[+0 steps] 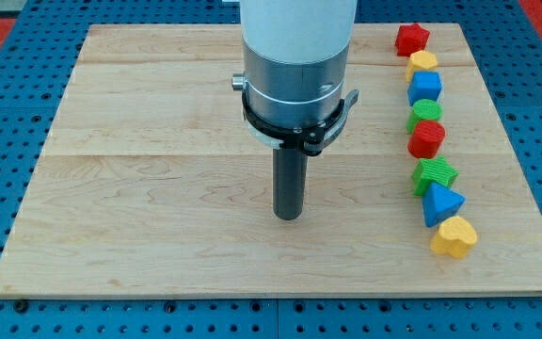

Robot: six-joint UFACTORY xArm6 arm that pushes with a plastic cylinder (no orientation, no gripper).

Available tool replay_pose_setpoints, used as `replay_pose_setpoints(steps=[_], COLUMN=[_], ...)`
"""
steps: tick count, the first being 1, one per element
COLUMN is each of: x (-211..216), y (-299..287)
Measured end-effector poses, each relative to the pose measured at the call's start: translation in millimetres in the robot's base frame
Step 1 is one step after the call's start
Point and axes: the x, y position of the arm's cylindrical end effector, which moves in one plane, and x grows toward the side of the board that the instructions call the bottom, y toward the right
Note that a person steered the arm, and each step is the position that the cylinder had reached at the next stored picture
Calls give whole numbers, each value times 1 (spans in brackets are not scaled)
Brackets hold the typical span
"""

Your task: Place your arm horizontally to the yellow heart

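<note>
The yellow heart (454, 236) lies near the view's bottom right, the lowest block of a column down the right side. My tip (289, 216) rests on the wooden board (139, 207) near its middle, well to the left of the yellow heart and slightly above its level. Nothing touches the tip.
Above the yellow heart the column holds a blue triangle (440, 203), a green star (435, 175), a red round block (427, 138), a green block (423, 115), a blue block (425, 88), a yellow block (422, 63) and a red star (411, 39). Blue pegboard surrounds the board.
</note>
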Motion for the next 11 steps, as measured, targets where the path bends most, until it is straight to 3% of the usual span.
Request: replay_pose_setpoints(steps=[2,4,7,8,9,10,11], x=[63,87,89,65,35,50,36], y=[59,100,283,294,261,245,215])
